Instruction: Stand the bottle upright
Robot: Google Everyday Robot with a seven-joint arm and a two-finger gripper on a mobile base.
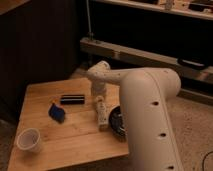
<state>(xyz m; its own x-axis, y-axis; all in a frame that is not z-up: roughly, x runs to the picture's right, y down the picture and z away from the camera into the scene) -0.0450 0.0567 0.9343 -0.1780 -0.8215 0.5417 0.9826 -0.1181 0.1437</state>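
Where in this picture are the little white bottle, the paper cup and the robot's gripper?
bottle [102, 114]: camera view, middle of its body, lying on the table.
white cup [29, 140]: camera view, its rim, near front left corner.
gripper [99, 98]: camera view, its tip, down at the bottle's far end.
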